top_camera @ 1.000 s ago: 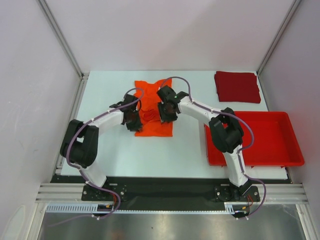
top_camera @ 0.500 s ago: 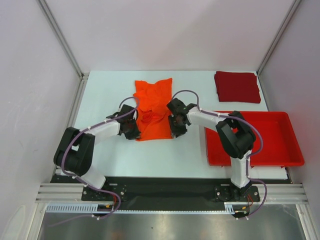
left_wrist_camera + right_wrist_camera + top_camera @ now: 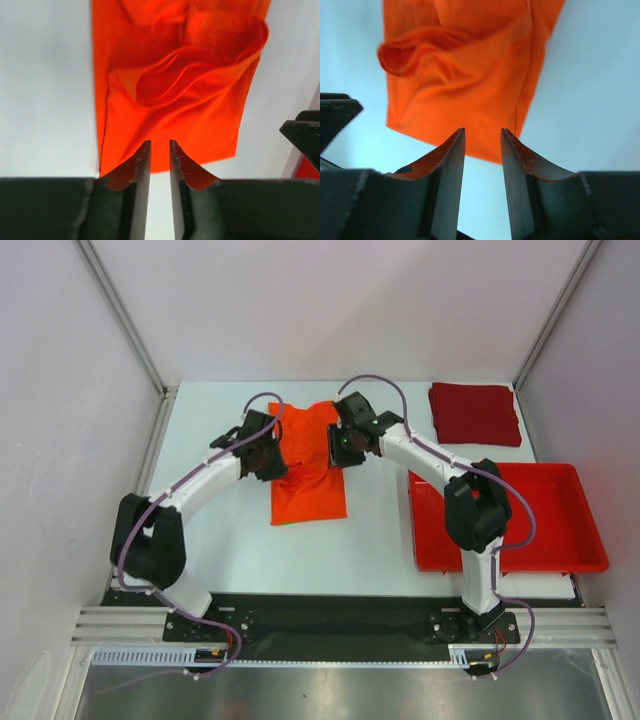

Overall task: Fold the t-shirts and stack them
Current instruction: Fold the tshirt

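The orange t-shirt [image 3: 308, 475] lies on the white table as a long narrow strip, with a loose puffed fold [image 3: 195, 75] across its middle. My left gripper [image 3: 266, 448] hovers over the strip's left edge and my right gripper [image 3: 343, 442] over its right edge, both at the far half. In the wrist views the left gripper [image 3: 160, 143] and the right gripper [image 3: 483, 131] stand open, with table and orange cloth [image 3: 470, 90] beyond the fingertips. The dark red t-shirt [image 3: 475, 412] rests as a folded square at the back right.
A rigid red plastic tray [image 3: 570, 540] sits at the right, partly under the right arm's elbow. Metal frame posts and white walls close in the table's left, right and back sides. The right gripper's dark tip shows at the left wrist view's edge [image 3: 305, 137].
Both grippers have moved from the shirt's near half up to its far half, and the left one's jaws stand a little wider. The orange strip now reaches slightly nearer the table's front.
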Available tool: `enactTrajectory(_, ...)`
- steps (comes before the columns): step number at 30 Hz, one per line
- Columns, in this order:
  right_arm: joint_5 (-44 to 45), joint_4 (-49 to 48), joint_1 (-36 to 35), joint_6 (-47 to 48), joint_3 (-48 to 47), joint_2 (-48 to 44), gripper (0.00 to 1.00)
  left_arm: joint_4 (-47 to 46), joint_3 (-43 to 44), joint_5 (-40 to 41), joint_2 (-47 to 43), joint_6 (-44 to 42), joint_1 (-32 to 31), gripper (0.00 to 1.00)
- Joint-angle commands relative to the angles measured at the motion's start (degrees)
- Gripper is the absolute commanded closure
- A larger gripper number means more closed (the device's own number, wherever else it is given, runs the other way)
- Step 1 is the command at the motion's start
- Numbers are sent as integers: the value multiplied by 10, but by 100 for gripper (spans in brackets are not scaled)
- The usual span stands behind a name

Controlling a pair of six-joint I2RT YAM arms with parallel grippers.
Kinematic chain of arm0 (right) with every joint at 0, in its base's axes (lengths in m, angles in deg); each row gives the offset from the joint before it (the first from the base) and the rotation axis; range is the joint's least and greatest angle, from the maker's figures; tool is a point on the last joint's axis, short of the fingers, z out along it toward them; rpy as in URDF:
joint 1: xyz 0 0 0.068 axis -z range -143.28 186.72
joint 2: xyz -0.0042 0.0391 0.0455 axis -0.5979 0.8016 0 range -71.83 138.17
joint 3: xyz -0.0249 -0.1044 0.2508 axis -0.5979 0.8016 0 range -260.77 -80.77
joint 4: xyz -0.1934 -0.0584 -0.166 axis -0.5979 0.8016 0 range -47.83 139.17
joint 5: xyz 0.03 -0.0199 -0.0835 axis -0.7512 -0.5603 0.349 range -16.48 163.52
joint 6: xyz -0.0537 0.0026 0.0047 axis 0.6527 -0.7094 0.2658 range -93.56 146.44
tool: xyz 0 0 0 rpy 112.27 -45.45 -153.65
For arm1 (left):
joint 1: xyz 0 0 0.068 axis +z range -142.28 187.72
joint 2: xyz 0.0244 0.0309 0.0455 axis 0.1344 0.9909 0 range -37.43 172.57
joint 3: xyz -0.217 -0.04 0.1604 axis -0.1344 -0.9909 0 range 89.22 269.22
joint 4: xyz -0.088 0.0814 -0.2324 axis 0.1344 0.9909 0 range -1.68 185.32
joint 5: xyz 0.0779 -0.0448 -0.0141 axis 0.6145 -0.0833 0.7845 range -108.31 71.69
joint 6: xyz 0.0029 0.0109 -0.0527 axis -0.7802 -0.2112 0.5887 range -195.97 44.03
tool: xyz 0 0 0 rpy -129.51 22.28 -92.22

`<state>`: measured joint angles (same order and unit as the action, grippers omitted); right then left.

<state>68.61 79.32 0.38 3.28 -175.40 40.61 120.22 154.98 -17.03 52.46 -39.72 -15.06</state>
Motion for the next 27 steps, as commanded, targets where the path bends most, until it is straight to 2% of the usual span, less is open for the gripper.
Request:
enactTrajectory(1, -16, 7, 12, 15, -66, 49, 62, 19, 61, -8, 62, -31, 8, 76)
enactTrajectory(4, -40, 3, 19, 8, -98, 83, 66, 23, 83, -30, 95, -33, 9, 84)
enactTrajectory(9, -71, 19, 19, 3, -151, 123, 76, 6, 61, -52, 89, -21, 8, 91)
enactTrajectory(14, -77, 1, 18, -8, -137, 125, 87, 0, 22, -60, 68, -14, 6, 94)
enactTrajectory(18, -85, -8, 18, -17, -144, 138, 91, -21, -5, -87, 72, -3, 5, 95)
enactTrajectory(21, -85, -13, 18, -23, -149, 152, 95, -31, -5, -80, 83, -1, 5, 95)
enactTrajectory(27, -82, -13, 18, -29, -170, 176, 96, -33, 38, -51, 119, -22, 15, 96)
